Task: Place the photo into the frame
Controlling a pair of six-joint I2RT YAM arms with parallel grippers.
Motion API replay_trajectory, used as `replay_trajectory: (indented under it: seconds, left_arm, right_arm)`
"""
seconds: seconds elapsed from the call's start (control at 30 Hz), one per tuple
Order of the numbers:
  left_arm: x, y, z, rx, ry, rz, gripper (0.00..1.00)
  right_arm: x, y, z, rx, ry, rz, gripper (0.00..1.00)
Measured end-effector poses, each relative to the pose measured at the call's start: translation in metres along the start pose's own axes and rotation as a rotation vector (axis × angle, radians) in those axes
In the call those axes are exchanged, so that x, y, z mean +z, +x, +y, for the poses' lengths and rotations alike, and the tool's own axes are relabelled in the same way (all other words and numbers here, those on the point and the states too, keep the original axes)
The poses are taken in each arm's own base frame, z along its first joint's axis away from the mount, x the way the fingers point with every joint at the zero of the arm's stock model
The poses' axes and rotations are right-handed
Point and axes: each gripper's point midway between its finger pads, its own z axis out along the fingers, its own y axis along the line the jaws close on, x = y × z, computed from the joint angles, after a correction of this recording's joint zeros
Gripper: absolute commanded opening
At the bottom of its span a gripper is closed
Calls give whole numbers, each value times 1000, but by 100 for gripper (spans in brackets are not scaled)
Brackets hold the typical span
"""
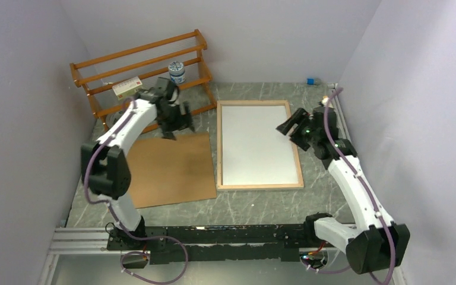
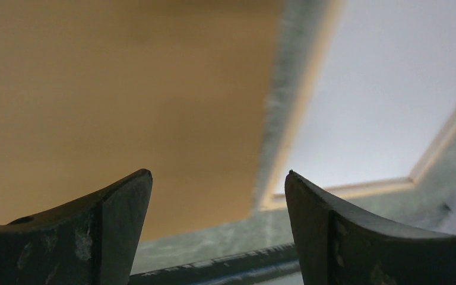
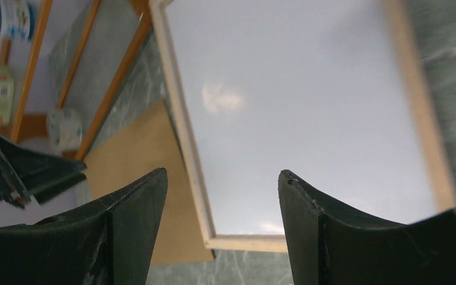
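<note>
Currently the frame [image 1: 219, 145] lies flat on the desk [image 1: 255, 205], right of centre in the top view. Over the brown backing sheet [image 1: 169, 169] the left claw [image 2: 218, 175] gapes wide, empty. The right claw [image 3: 222, 173], also spread and empty, hovers above the frame's right edge.

rack [image 1: 200, 40] blocks back-L, slim gap btwn board [image 1: 166, 169] & frame [image 1: 260, 186], R wall [image 1: 404, 89] close, table [image 1: 243, 208] strip open up front
</note>
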Motion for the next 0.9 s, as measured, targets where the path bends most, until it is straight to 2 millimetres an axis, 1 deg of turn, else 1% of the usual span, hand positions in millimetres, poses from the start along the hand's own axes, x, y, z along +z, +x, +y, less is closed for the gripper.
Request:
replay_trajectory:
  seconds: [0.03, 0.1, 0.13, 0.2, 0.27, 0.3, 0.33, 0.37, 0.47, 0.53, 0.63, 0.7, 0.8, 0.9]
  left_arm:
    - [-10, -4, 23, -19, -41, -47, 88]
    - [-24, -11, 61, -50, -108, -124, 89]
    - [-30, -13, 85, -69, -151, -168, 89]
    - [-39, -13, 125, -106, -223, -234, 89]
    - [-48, -9, 163, -147, -284, -293, 89]
    - [-51, -7, 176, -163, -305, -311, 89]
    - [-56, -8, 191, -192, -323, -338, 89]
    - [-60, -9, 201, -214, -334, -357, 88]
    - [-72, -20, 241, -314, -368, -428, 87]
    - [-78, -22, 267, -389, -387, -459, 87]
    - [-83, -16, 303, -509, -415, -489, 88]
    - [-83, -7, 320, -570, -436, -493, 88]
    - [-76, 10, 335, -640, -452, -479, 88]
    - [-76, 19, 344, -695, -456, -489, 87]
  right_arm:
    - [6, 14, 12, -20, -29, 38, 72]
    - [17, 37, 31, -52, -71, 95, 71]
    - [23, 54, 46, -75, -101, 138, 70]
    - [33, 80, 62, -101, -130, 200, 70]
    - [46, 111, 82, -132, -153, 271, 69]
    - [52, 121, 89, -143, -154, 292, 68]
    - [58, 135, 99, -159, -161, 321, 68]
    - [65, 147, 109, -174, -169, 343, 68]
    - [82, 180, 138, -224, -190, 386, 68]
    - [90, 201, 159, -252, -210, 410, 67]
    - [102, 227, 181, -285, -228, 434, 67]
    - [110, 241, 188, -303, -225, 447, 67]
    - [127, 253, 190, -320, -194, 450, 67]
    - [146, 260, 184, -326, -145, 447, 68]
